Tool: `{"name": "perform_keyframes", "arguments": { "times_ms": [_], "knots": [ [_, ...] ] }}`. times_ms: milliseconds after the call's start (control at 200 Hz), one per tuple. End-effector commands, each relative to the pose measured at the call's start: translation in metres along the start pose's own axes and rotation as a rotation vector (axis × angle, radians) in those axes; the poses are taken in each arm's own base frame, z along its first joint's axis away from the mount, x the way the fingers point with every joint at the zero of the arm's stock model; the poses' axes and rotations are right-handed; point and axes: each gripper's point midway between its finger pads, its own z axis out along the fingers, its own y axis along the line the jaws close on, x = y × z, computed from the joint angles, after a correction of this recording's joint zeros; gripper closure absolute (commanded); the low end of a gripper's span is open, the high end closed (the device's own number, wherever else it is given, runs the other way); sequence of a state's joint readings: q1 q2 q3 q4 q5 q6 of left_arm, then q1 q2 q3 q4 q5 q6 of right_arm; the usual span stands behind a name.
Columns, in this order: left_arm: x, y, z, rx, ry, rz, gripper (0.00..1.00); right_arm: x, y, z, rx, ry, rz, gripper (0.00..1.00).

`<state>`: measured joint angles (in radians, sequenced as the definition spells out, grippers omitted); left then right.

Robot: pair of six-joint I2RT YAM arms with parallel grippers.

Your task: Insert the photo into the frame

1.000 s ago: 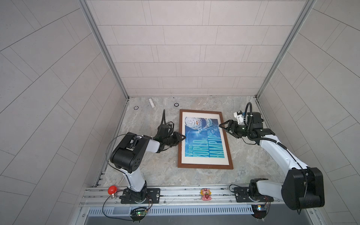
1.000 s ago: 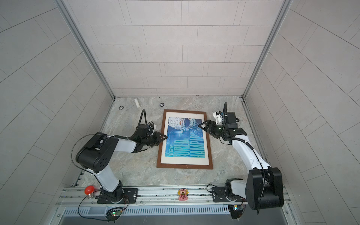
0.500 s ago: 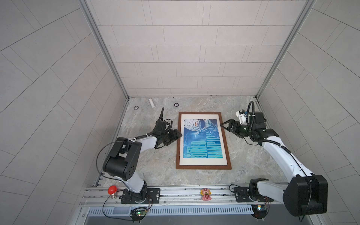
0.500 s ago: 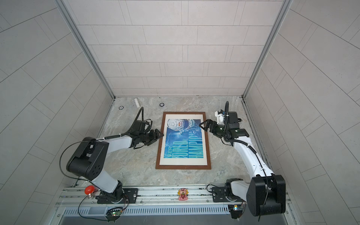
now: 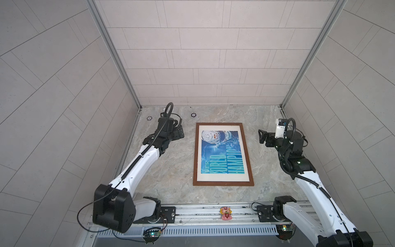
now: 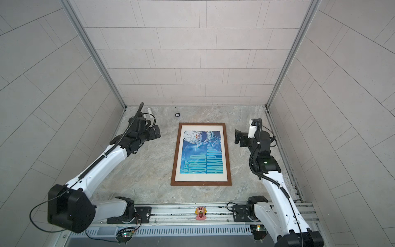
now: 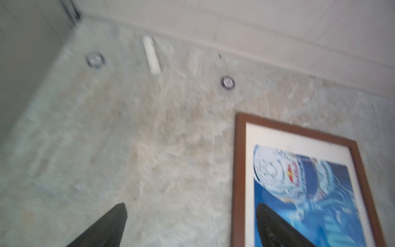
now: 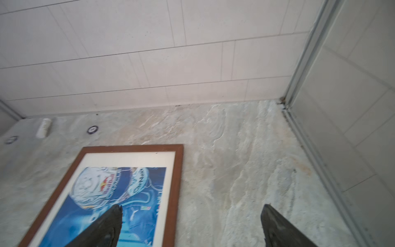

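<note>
Plainly, the large rectangular frame (image 5: 223, 183) of thin dark-brown wood lies flat on the grey marbled stone counter (image 5: 171, 171), between the two arms, its long sides running toward the back wall. The rectangular blue photo (image 5: 221, 154), with teal lettering, a white helmet and a cream border, sits inside it face up, the helmet end nearest the back wall. The left tool (image 5: 180, 133) hangs near the frame's far left corner, apart from it; its black fingers (image 7: 106, 228) are spread wide with nothing between them. The right tool (image 5: 261, 138) stands off the frame's right side toward the far end, also clear of the wood, its fingers (image 8: 277, 226) wide apart and empty. A small white cylinder (image 7: 151, 55) lies on the counter by the back wall, with a small round disc (image 7: 227, 82) near it. A small pink figurine (image 5: 226, 212) sits on the metal rail (image 5: 198, 211) at the front.
</note>
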<state>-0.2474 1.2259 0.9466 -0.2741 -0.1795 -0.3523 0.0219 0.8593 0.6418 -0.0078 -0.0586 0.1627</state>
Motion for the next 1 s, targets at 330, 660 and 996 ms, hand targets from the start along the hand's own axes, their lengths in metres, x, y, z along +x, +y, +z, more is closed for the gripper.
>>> {"name": "perform_keyframes", "arguments": {
  "times_ms": [330,660,996],
  "knots": [
    [0.062,0.099,0.047,-0.350,-0.249,0.224,0.00,0.083,-0.069,0.055,0.280,-0.086,-0.009,0.01],
    [0.061,0.092,0.078,-0.253,-0.324,0.168,0.00,0.115,-0.054,0.082,0.168,-0.050,0.007,0.01],
    [0.067,0.093,0.090,-0.233,-0.284,0.162,0.00,0.125,-0.032,0.100,0.075,-0.015,-0.085,0.01]
  ]
}}
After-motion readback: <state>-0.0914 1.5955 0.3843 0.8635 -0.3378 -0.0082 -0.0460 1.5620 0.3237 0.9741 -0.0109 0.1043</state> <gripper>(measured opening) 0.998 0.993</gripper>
